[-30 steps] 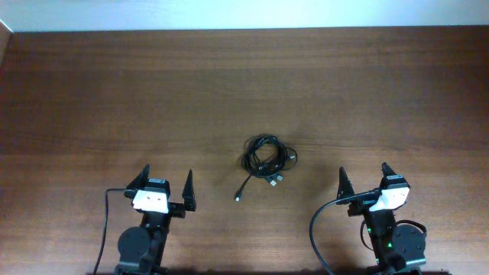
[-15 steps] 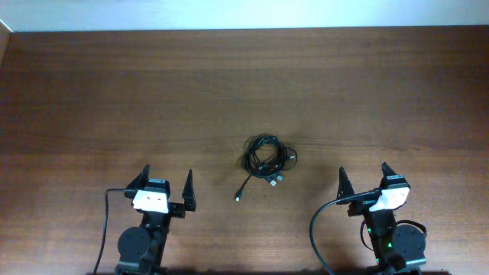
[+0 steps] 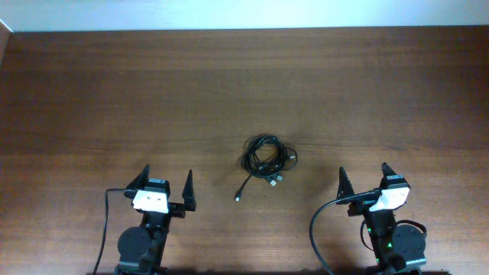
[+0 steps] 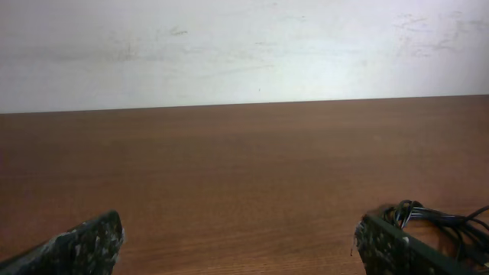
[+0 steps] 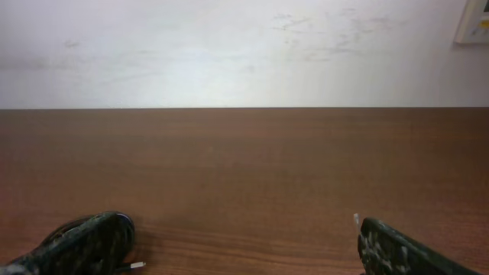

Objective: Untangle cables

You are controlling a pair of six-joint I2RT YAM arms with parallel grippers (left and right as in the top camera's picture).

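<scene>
Here's the bench (image 3: 114,92), and the cables (image 3: 267,156) sit near its middle in a loose black coil, between the two arms and a little ahead of them. One strand trails out of the coil toward the near edge, slanting to the left arm's side, so the long axis runs on that diagonal. A couple of silver-tipped plugs poke out at the coil's near side. The left end effector (image 3: 168,172) has its jaws spread wide, holding nothing. The right end effector (image 3: 363,168) is just as wide and empty, well apart from the coil.
</scene>
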